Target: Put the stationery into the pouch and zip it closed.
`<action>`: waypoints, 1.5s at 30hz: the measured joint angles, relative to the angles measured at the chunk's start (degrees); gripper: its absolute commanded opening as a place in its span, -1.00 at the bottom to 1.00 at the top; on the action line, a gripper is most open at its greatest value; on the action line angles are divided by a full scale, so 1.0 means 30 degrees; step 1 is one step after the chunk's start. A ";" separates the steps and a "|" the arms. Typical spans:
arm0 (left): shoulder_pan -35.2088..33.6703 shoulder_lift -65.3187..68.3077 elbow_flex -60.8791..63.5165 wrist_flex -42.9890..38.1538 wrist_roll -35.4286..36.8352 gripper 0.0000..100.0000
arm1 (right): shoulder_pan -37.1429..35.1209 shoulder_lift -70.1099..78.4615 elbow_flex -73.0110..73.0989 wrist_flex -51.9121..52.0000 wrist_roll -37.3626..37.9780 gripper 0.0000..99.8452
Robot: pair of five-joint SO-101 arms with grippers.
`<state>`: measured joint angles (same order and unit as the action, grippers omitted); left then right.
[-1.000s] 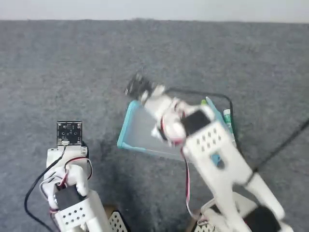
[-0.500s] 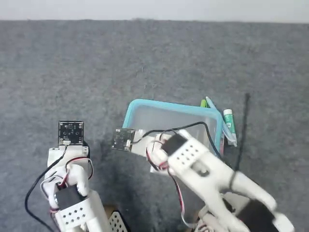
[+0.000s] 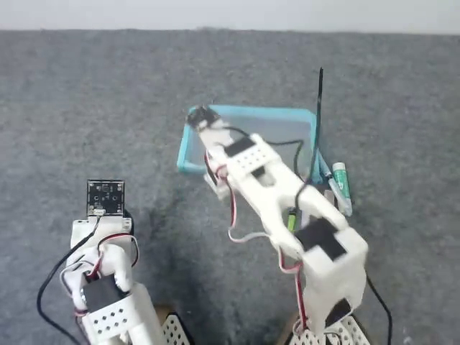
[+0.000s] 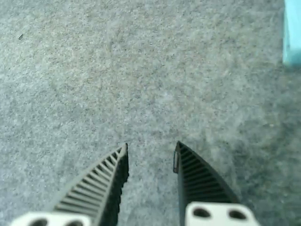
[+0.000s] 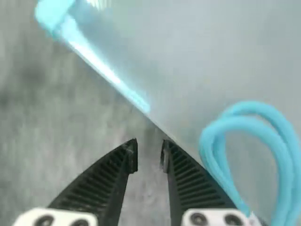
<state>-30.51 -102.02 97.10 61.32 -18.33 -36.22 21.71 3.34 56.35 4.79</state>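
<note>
The pouch (image 3: 273, 128) lies on the grey worktop (image 3: 108, 93) just toward 12 o'clock of centre, with stationery (image 3: 340, 180) just beside its 3 o'clock edge. The right hand (image 5: 149, 153), fingers narrowly parted and empty, hovers near its 7 o'clock edge beside a teal loop (image 5: 244, 113), possibly the zip pull. The left hand (image 4: 150, 153) hangs open at 7 o'clock.

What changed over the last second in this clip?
The right arm pulled back toward its base, then stretched out again. The right gripper is now partly closed at the pouch edge and holds nothing. The pouch has shifted farther from the arms' bases. The stationery beside it has stayed put, and so has the left arm, with the left gripper open.
</note>
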 measured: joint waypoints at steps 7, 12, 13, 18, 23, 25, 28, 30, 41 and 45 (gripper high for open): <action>0.0000 0.0000 0.0000 0.0000 0.0000 -0.70 | 0.0205 -0.1114 -0.2872 0.3311 0.0469 -0.82; 0.0000 0.0000 0.0000 0.0000 0.0000 -0.70 | 0.2198 -0.5245 -0.2872 0.4513 0.0703 -0.83; 0.0000 0.0000 0.0000 0.0000 0.0000 -0.70 | 0.2930 -0.6037 -0.2901 0.4806 0.0762 -0.83; 0.0000 0.0000 0.0000 0.0000 0.0000 -0.70 | 0.7531 -0.7267 -0.2725 0.5597 0.0762 -0.83; 0.0000 0.0000 0.0000 0.0000 0.0000 -0.70 | 1.0286 -0.5099 -0.1524 0.4220 0.1524 -0.83; 0.0000 0.0000 0.0000 0.0000 0.0000 -0.70 | 1.0842 -0.3692 -0.1495 0.3634 0.1729 -0.82; 0.0000 0.0000 0.0000 0.0000 0.0000 -0.70 | 1.1048 -0.2139 -0.1495 0.2784 0.1758 -0.82; 0.0000 0.0000 0.0000 0.0000 0.0000 -0.70 | 1.0989 -0.1465 -0.1524 0.2110 0.1758 -0.82; 0.0000 0.0000 0.0000 0.0000 0.0000 -0.70 | 1.0667 0.0821 -0.1582 0.0762 0.1758 -0.82; 0.0000 0.0000 0.0000 0.0000 0.0000 -0.70 | 1.0432 0.0821 -0.1612 0.0850 0.1758 -0.83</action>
<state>-30.51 -102.02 97.10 61.32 -18.33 -4.92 24.18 -1.49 58.90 10.07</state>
